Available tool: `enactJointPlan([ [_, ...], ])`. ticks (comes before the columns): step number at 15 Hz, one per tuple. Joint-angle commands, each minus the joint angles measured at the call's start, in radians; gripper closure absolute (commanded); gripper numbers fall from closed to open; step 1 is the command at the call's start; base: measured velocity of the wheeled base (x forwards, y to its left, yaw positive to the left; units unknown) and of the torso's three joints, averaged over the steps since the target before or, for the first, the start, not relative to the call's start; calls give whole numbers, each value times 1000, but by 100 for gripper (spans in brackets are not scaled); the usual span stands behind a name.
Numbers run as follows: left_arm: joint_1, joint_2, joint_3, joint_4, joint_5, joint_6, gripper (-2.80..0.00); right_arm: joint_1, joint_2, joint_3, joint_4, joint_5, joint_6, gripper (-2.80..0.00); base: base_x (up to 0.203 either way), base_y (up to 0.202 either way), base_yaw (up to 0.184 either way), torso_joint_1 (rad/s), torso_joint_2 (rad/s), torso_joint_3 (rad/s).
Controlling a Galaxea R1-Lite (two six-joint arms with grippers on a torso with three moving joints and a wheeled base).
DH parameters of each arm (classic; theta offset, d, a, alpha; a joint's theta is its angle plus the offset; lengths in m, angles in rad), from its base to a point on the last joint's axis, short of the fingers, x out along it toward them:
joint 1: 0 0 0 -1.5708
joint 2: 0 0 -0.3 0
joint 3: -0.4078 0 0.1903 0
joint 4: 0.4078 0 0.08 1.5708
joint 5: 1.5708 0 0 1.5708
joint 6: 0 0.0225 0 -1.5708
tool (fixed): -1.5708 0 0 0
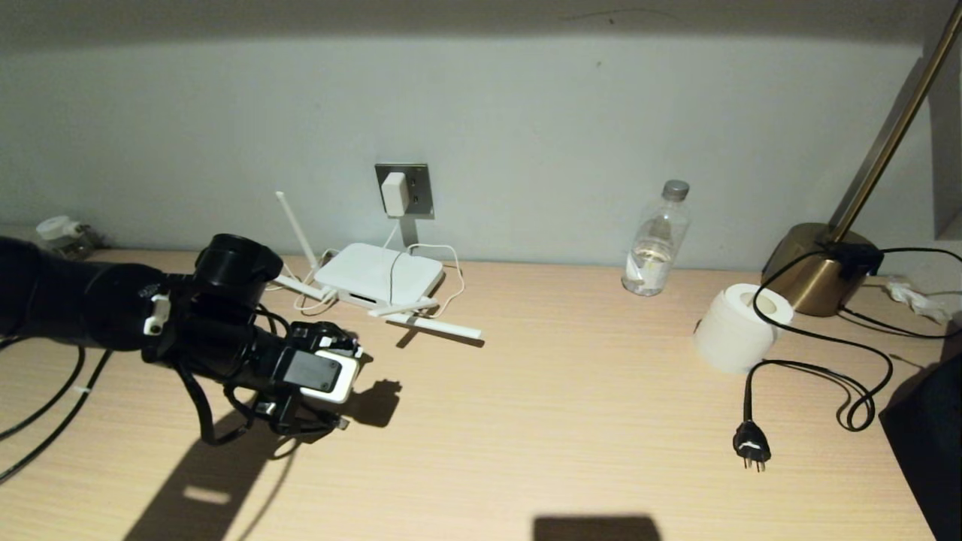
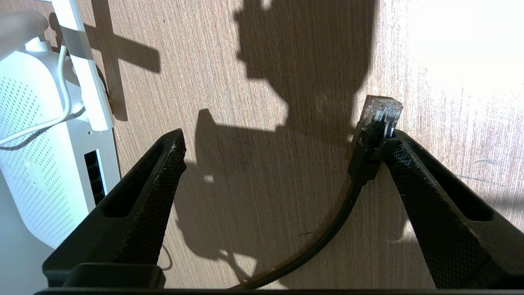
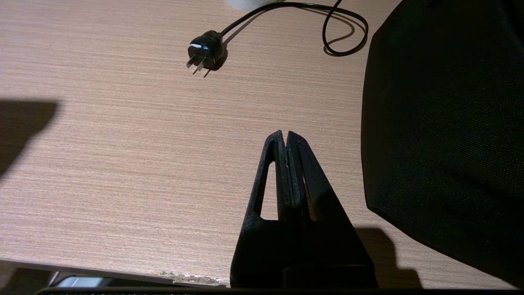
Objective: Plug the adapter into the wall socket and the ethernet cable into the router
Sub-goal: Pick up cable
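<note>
The white adapter [image 1: 394, 194] sits plugged into the grey wall socket [image 1: 421, 188], and its thin white cord drops to the router [image 1: 379, 274]. The router lies flat on the desk below the socket, with its antennas spread. My left gripper [image 2: 286, 137] hovers over the desk just in front of the router [image 2: 37, 164], jaws wide open. The ethernet cable [image 2: 327, 237] curves up between the jaws. Its clear clip connector [image 2: 380, 112] rests against the tip of one finger and is not clamped. My right gripper [image 3: 285, 135] is shut on nothing near the desk's front edge.
A water bottle [image 1: 655, 240], a toilet roll [image 1: 740, 327] and a brass lamp base [image 1: 815, 267] stand at the right. A black two-pin plug [image 1: 751, 447] lies in front of the roll. A black chair-like mass [image 3: 442, 123] fills the right corner.
</note>
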Motion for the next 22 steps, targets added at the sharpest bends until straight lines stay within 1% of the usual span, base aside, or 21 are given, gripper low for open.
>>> enactJointPlan([
  [1, 7, -2, 0, 1, 2, 9, -280, 0, 2, 0, 1, 1, -1, 0, 0, 0, 0, 0, 0, 0],
  [22, 18, 9, -10, 20, 25, 10, -280, 0, 0, 0, 1, 1, -2, 0, 0, 0, 0, 0, 0, 0],
])
